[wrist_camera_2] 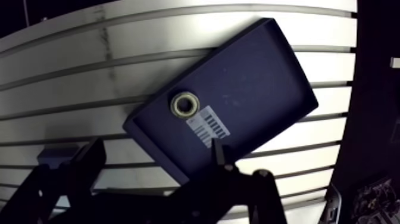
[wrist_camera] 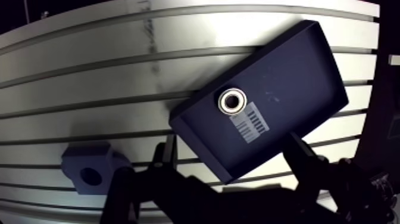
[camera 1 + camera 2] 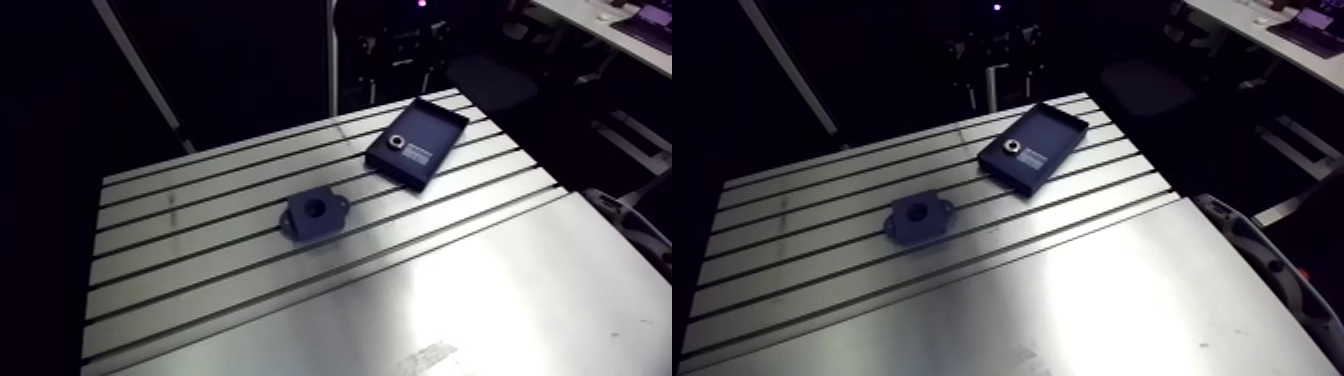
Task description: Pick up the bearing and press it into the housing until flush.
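Wrist view: bearing lies flat, bore up, in the dark tray. It's near the tray corner closest to the gripper, just beside a white barcode label. Bearing is ahead of the gripper, roughly in line with the gap between the fingers, beyond their tips and untouched. Fingers spread wide, gripping nothing; only the tray's near corner lies under the gap. Housing stands on the slotted table, apart from the tray, out beside one finger. Arm view: tray sits toward the far table edge, housing nearer mid-table.
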Motion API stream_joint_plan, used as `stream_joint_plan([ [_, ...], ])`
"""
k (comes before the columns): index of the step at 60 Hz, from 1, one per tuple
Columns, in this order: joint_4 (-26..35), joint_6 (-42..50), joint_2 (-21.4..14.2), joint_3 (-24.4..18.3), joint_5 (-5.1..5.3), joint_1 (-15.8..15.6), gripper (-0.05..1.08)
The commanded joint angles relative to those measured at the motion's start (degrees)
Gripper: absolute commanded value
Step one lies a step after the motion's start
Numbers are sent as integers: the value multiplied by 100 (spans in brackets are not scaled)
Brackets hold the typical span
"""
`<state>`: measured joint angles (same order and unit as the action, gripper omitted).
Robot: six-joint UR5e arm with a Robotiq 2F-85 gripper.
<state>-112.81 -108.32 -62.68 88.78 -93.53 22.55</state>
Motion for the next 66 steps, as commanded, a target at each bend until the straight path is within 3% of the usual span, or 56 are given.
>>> stream_joint_plan([
  [1,-1,-290,232,-186,-82,65,9],
  [17,102,-703,364,-348,-82,167,15],
  [27,149,-1209,454,-391,-186,180,16],
  [36,149,-1450,505,-418,-188,180,16],
  [46,131,-1979,524,-372,-188,162,16],
  [66,4,-2030,536,-67,-196,170,20],
])
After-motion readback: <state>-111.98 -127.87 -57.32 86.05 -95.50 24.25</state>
